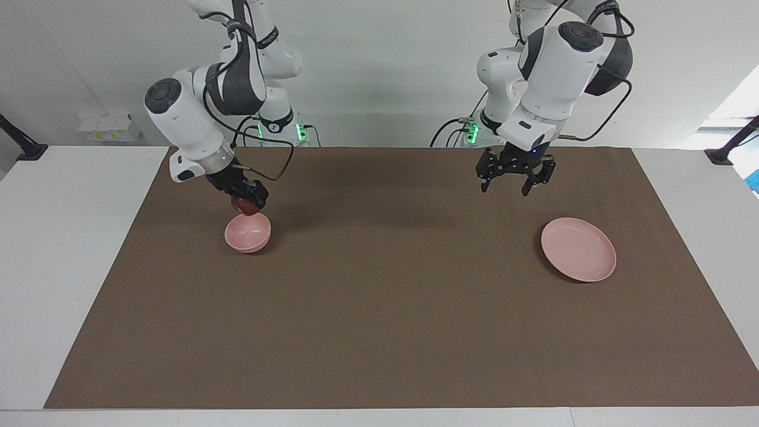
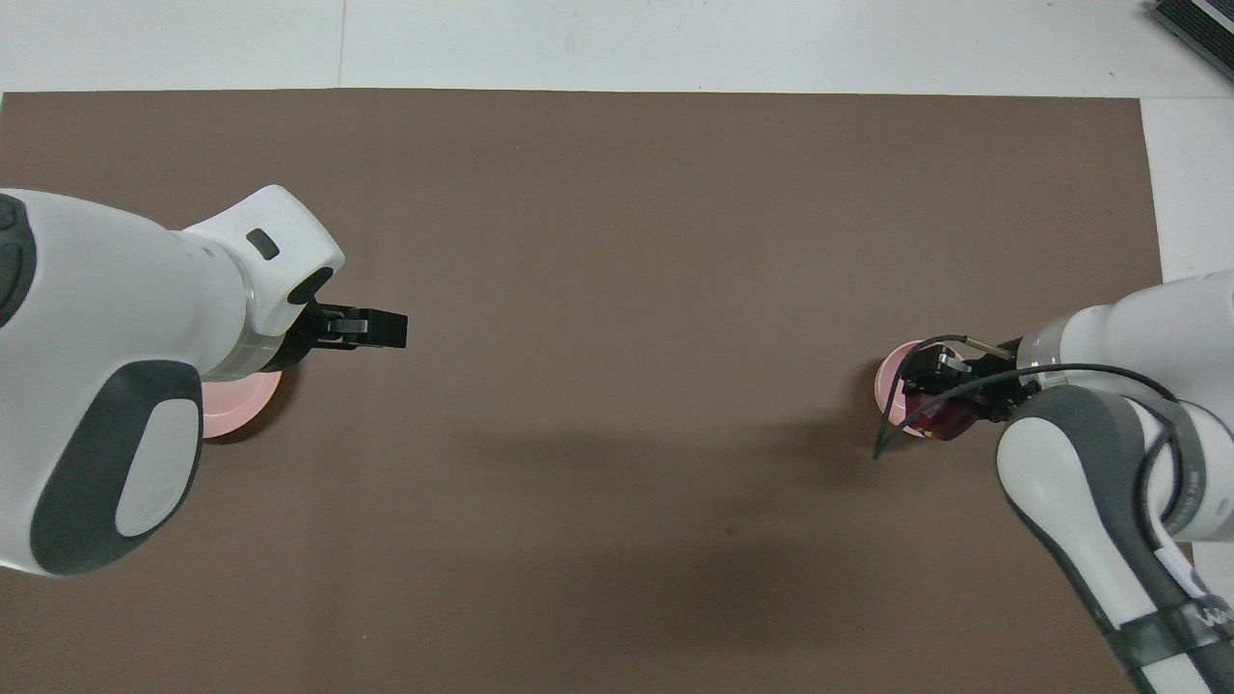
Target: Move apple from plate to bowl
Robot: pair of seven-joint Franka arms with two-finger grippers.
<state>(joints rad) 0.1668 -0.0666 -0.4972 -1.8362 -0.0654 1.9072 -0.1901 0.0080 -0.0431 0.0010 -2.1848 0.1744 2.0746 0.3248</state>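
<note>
My right gripper (image 1: pixel 251 200) is shut on the dark red apple (image 1: pixel 242 206) and holds it just above the small pink bowl (image 1: pixel 248 236), over the rim nearer the robots. In the overhead view the gripper (image 2: pixel 933 397) and apple (image 2: pixel 943 420) cover most of the bowl (image 2: pixel 889 386). The wide pink plate (image 1: pixel 578 258) lies bare toward the left arm's end of the table. My left gripper (image 1: pixel 513 187) hangs open and empty above the mat, over the spot just nearer the middle of the table than the plate. In the overhead view the left arm hides most of the plate (image 2: pixel 243 405).
A brown mat (image 1: pixel 385 308) covers the table between the bowl and the plate. White table edges (image 1: pixel 71 249) flank the mat at both ends.
</note>
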